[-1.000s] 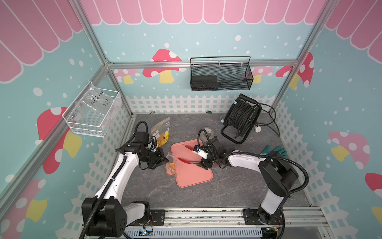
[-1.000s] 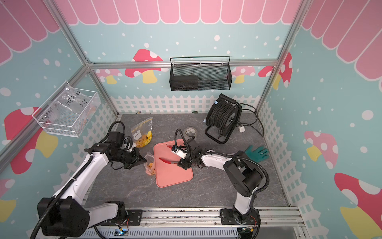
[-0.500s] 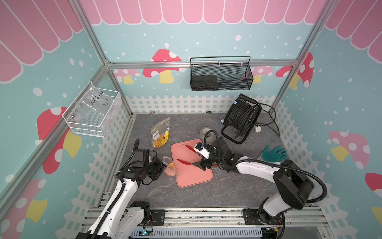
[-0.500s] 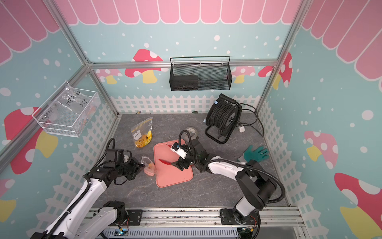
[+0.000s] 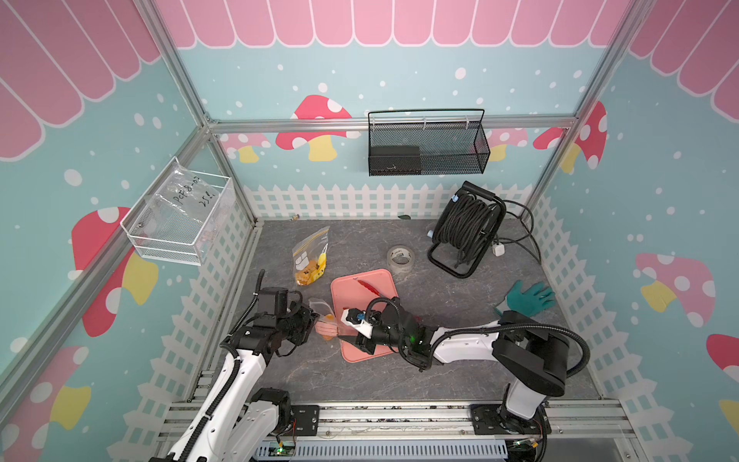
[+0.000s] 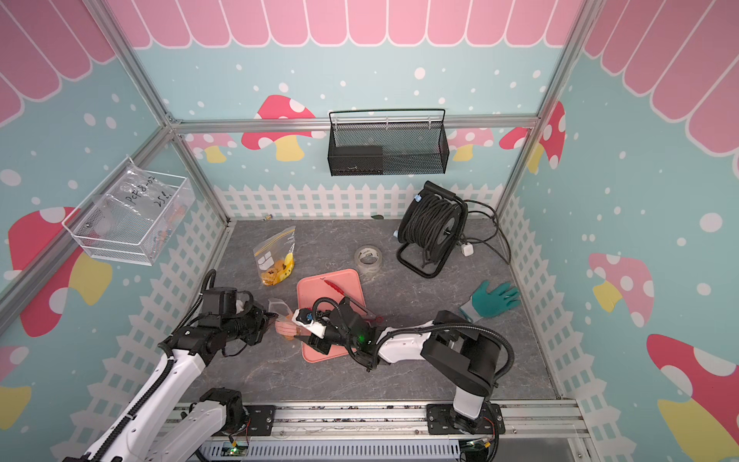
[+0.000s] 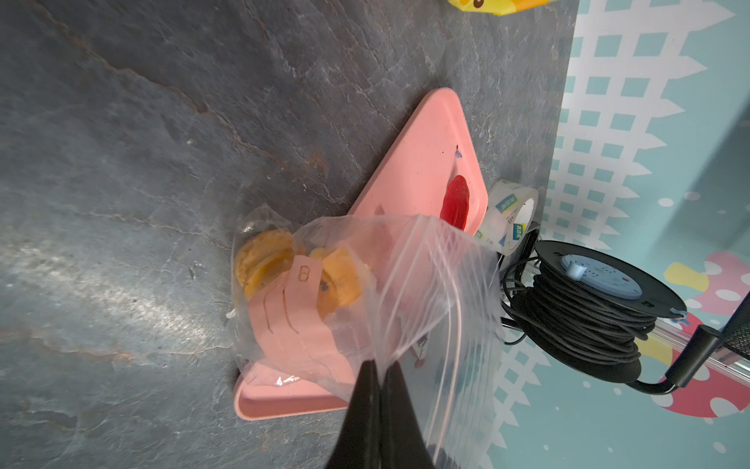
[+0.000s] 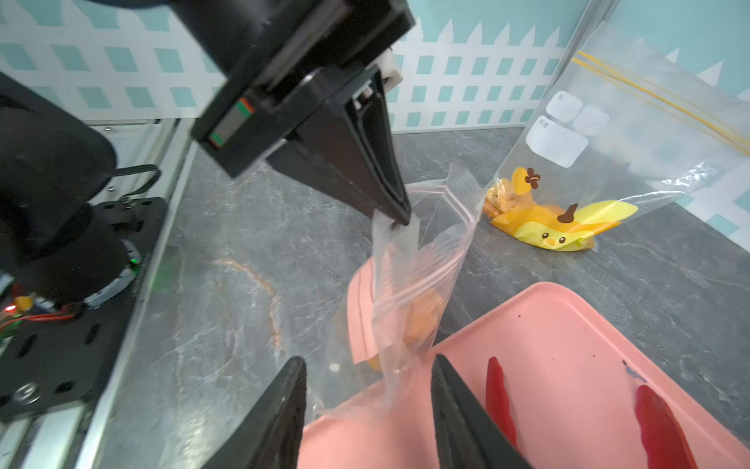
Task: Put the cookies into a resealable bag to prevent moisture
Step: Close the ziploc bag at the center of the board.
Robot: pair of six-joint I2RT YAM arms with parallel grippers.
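Your left hand [image 8: 399,215], clamped on the bag [image 8: 410,284] rim, is holding it in place. Your right hand [image 8: 369,361] is narrowing, jaws still apart in front of the bag. The cookies [image 7: 264,260] are inside, so sealing is likely next.

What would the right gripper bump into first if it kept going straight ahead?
Most likely the clear bag holding cookies, pinched by the left gripper and hanging just ahead of the right gripper; depth is unclear.

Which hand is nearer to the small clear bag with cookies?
Left. The left hand is shut on the bag at its top edge. The right hand is open in front of the bag, by the pink tray, apparently not gripping it.
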